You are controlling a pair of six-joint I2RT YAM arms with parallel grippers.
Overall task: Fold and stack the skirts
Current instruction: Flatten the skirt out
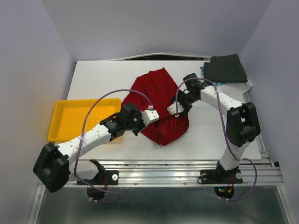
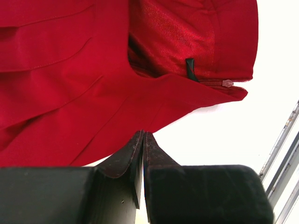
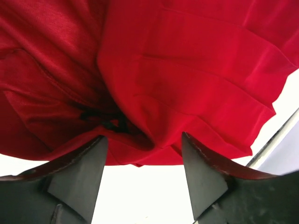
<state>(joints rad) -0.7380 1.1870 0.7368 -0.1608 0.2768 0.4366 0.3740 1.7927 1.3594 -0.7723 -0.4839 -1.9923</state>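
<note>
Plain deep-red cloth skirt (image 1: 161, 100) lies rumpled at ctr of white table (image 1: 93, 84). Left gripper (image 2: 142, 134) pressed together at its edge, no cloth seen btwn. Right gripper (image 3: 142, 137) spread just above the pleats. Prob best: pinch matching corners, fold flat.

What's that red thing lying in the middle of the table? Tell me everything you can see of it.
It is a red skirt of soft, pleated cloth, lying rumpled and partly folded over on the white table. Its waist end shows a shinier lining, a zip and a small dark loop. The left pincer is shut at its edge; the right pincer stands open at a bunched fold.
</note>
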